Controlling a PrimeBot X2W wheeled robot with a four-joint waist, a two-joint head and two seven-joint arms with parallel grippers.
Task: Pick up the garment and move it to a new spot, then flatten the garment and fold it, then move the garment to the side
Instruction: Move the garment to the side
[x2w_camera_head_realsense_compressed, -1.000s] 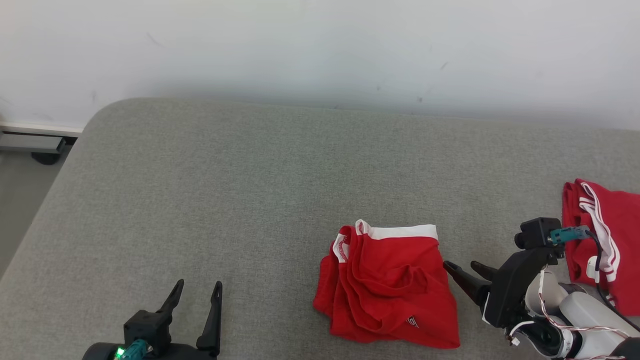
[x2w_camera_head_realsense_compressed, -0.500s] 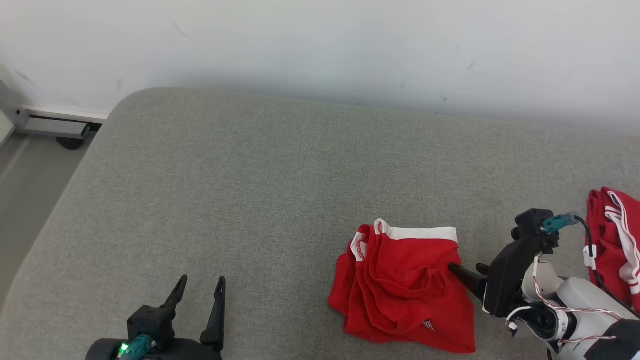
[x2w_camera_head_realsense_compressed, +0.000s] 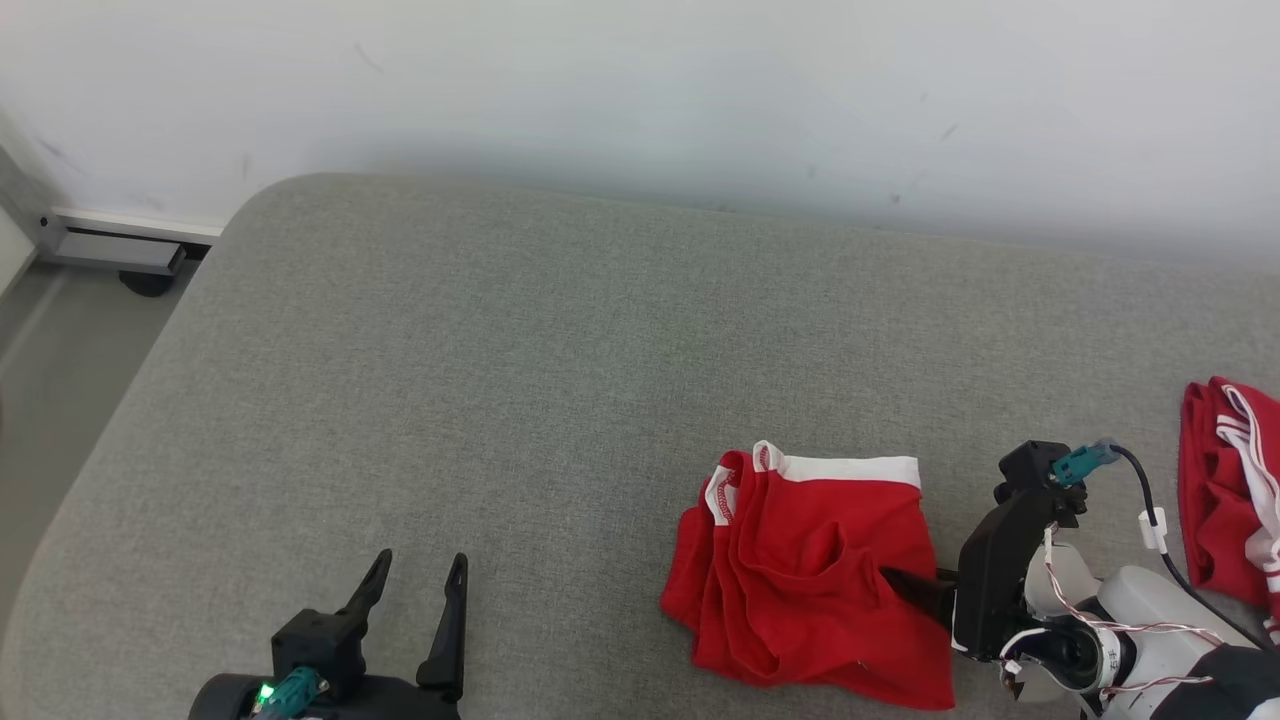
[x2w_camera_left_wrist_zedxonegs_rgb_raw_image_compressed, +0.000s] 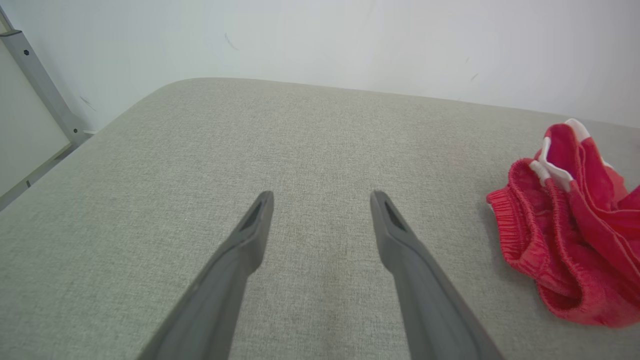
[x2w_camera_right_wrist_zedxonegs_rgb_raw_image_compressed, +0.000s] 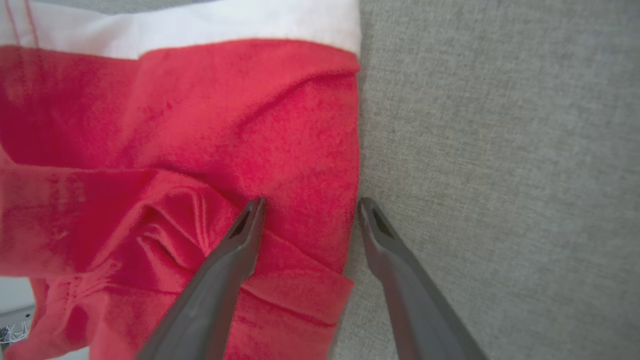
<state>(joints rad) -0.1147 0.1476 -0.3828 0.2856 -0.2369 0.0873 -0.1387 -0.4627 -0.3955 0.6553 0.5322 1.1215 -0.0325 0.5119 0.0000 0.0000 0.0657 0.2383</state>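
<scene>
The garment (x2w_camera_head_realsense_compressed: 810, 570) is a crumpled pair of red shorts with a white waistband, lying on the grey cushion (x2w_camera_head_realsense_compressed: 560, 380) right of centre. My right gripper (x2w_camera_head_realsense_compressed: 895, 585) is open at the garment's right edge; in the right wrist view the gripper (x2w_camera_right_wrist_zedxonegs_rgb_raw_image_compressed: 310, 207) straddles that edge of the garment (x2w_camera_right_wrist_zedxonegs_rgb_raw_image_compressed: 175, 165), one finger over the red cloth and the other over grey fabric. My left gripper (x2w_camera_head_realsense_compressed: 415, 575) stands open at the lower left with nothing between its fingers. The left wrist view has the gripper (x2w_camera_left_wrist_zedxonegs_rgb_raw_image_compressed: 322, 200) over bare cushion, the garment (x2w_camera_left_wrist_zedxonegs_rgb_raw_image_compressed: 565, 225) far to its right.
A second red garment with white stripes (x2w_camera_head_realsense_compressed: 1230, 500) lies at the cushion's right edge. A white wall (x2w_camera_head_realsense_compressed: 640, 90) runs behind the cushion. Beyond the cushion's rounded left corner, floor and a grey metal frame (x2w_camera_head_realsense_compressed: 110, 250) show.
The head camera has shifted, sliding the scene rightward. My right gripper has advanced left from just beside the garment onto its right edge. The left gripper keeps its pose.
</scene>
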